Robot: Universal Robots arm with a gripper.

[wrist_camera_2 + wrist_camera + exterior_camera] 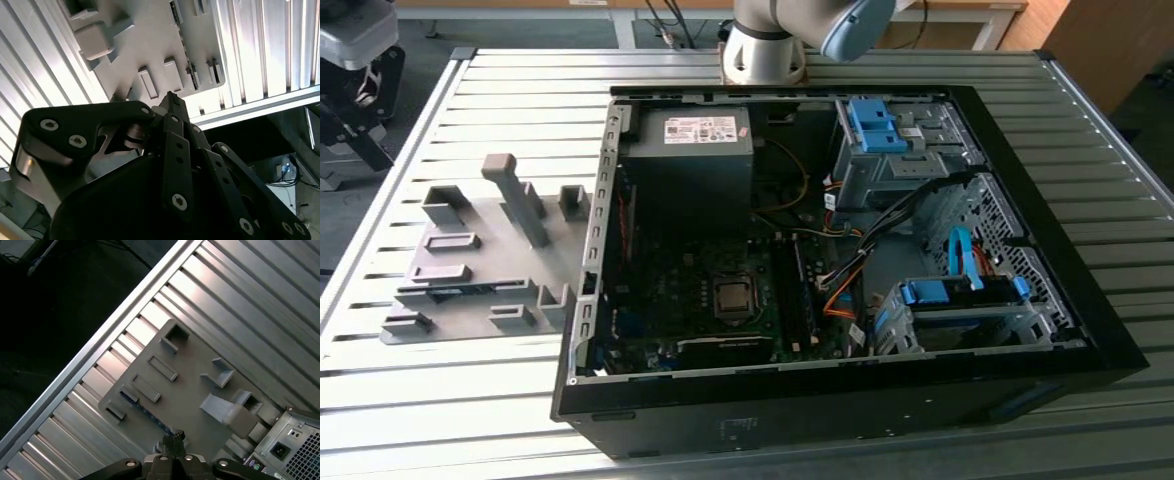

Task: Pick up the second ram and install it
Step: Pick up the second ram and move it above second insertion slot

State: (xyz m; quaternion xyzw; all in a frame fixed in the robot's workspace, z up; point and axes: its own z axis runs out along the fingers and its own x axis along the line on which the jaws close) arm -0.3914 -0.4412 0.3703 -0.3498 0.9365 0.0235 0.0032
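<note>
You held the claw (175,434) closed on nothing above the grey holder plate (500,262), with the second memory stick (454,290) seated in that plate, neither lifted nor fitted into the computer case (854,405).

Robotics lab or workshop: a robot arm's base (767,50) stands at the edge of a ribbed aluminium table (454,400), where an opened desktop computer case (854,410) lies beside a grey fixture plate (487,215). The arm's black gripper (176,436) hangs above that plate.
</note>
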